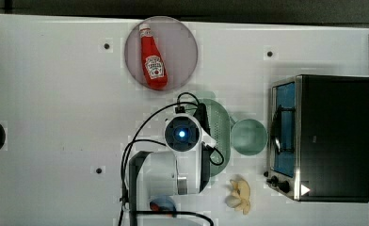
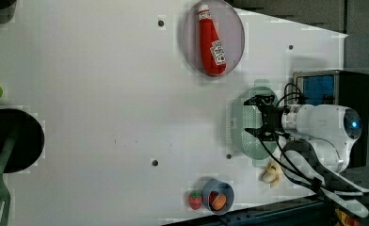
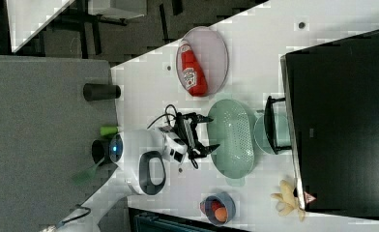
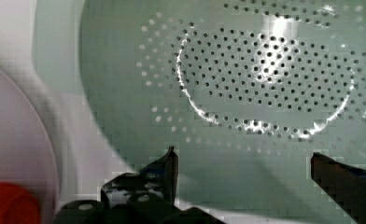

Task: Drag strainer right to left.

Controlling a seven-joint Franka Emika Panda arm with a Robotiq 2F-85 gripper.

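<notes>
The strainer [image 1: 220,132] is a pale mint-green oval colander with a grid of small holes. It stands on the white table beside a smaller mint-green cup [image 1: 249,136]. In the top view my arm covers its left part. My gripper [image 2: 252,117] hangs over the strainer [image 2: 239,146] with its jaws wide open and nothing between them. In the right view the gripper [image 3: 211,132] sits at the strainer's [image 3: 236,135] left rim. The wrist view shows both fingertips [image 4: 172,154] over the perforated bowl [image 4: 265,84] near its rim.
A red ketchup bottle [image 1: 153,59] lies on a round plate [image 1: 182,42] close to the strainer. A black toaster oven [image 1: 333,136] stands past the cup. Bananas [image 1: 240,194] and a small bowl of fruit [image 2: 219,197] lie near the table edge. A black pan with a spatula [image 2: 8,141] sits at the left view's far left.
</notes>
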